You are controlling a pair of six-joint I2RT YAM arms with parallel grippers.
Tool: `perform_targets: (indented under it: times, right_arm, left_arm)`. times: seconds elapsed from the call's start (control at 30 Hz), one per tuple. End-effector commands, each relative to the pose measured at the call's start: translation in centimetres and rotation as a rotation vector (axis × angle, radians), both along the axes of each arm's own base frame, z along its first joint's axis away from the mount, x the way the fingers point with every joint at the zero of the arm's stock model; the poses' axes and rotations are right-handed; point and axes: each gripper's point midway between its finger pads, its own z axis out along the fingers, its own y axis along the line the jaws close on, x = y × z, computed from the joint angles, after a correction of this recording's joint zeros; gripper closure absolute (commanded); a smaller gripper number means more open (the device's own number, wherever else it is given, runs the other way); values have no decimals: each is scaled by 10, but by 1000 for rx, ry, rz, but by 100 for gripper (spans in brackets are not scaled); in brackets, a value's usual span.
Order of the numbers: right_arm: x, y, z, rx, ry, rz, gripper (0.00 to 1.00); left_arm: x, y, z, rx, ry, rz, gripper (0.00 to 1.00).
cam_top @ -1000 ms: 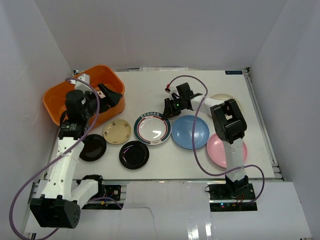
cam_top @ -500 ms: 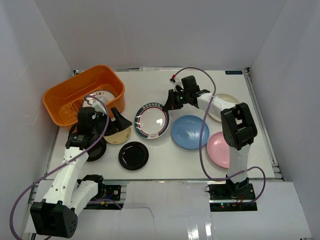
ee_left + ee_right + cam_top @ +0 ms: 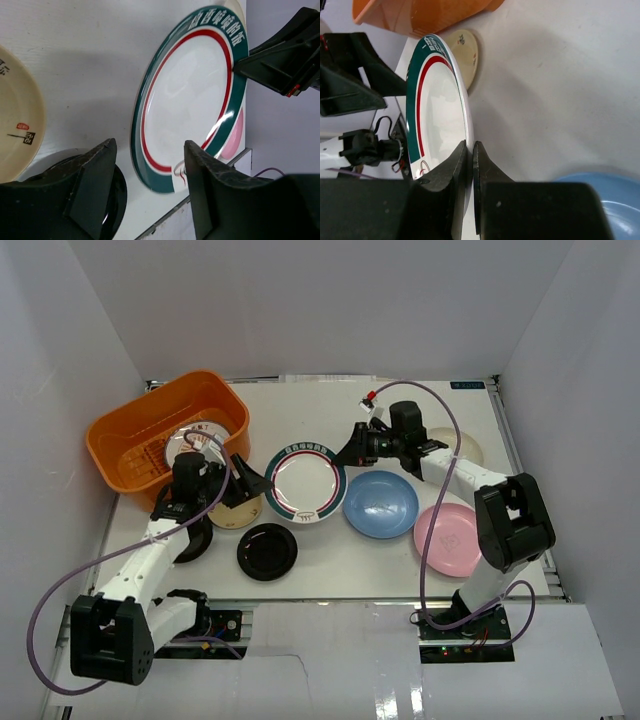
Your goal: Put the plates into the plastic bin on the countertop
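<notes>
My right gripper [image 3: 350, 452] is shut on the far right rim of the green-rimmed white plate [image 3: 305, 483] and holds it tilted above the countertop [image 3: 300, 410]. The right wrist view shows the rim pinched between the jaws [image 3: 471, 150]. My left gripper [image 3: 245, 480] is open and empty just left of that plate [image 3: 190, 95], its fingers [image 3: 100, 165] pointing at the near rim. The orange bin [image 3: 120, 435] at far left holds the orange-patterned plate [image 3: 195, 437]. The tan plate [image 3: 232, 510], two black plates [image 3: 268, 550] [image 3: 190, 537], the light blue plate [image 3: 380, 503], the pink plate [image 3: 447, 538] and the cream plate [image 3: 465, 448] lie flat.
White walls enclose the countertop on three sides. My left arm lies over the tan and left black plates. My right arm stretches above the cream and light blue plates. A cable [image 3: 430, 400] loops over the right arm.
My right gripper has lifted the green-rimmed plate off the table and tilted it. My left gripper has left the bin and come down beside that plate's left edge.
</notes>
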Motion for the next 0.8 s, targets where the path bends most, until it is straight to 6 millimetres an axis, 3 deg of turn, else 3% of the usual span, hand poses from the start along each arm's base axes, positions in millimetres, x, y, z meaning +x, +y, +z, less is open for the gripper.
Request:
perform_targets:
  times: [0.0,0.17,0.2,0.3,0.33,0.4,0.43,0.47,0.53,0.6,0.63,0.7,0.73,0.77]
  right_arm:
    - [-16,13,46,163,-57,93,92]
    - [-25,12,47,195,-56,115,92]
    - [-27,11,44,196,-45,111,92]
    - [-29,9,40,195,-42,98,92]
    - [-30,8,40,193,-42,95,92]
    - [-32,6,36,183,-39,84,75]
    - [-33,4,35,178,-42,80,64]
    - [-38,2,35,172,-48,73,46]
    - [-42,-3,35,156,-76,62,26]
    - [-50,-13,33,129,-92,28,19]
    - [-50,-18,31,110,-119,8,14]
    - [-63,-26,38,108,-153,-5,11]
    - [-71,-32,25,91,-133,-14,11]
    - [-75,-35,22,82,-143,-23,11]
  left_arm:
    - [11,-15,12,-64,-60,-18,34]
    - [16,-22,-5,-34,-24,-16,60]
    - [16,-24,-4,-43,-27,-17,76]
    - [20,-27,8,-57,-63,-15,100]
    - [21,-27,11,-61,-68,-7,100]
    - [25,-26,27,-67,-94,6,100]
    - [31,-24,37,-65,-118,26,100]
    - [38,-25,56,-73,-153,32,100]
    - [48,-22,75,-71,-162,54,100]
    - [62,-17,95,-65,-180,75,100]
    - [74,-6,125,-63,-227,111,100]
    - [88,8,143,-61,-238,160,100]
    - [98,29,166,-70,-279,217,100]
    - [103,40,173,-86,-277,243,100]
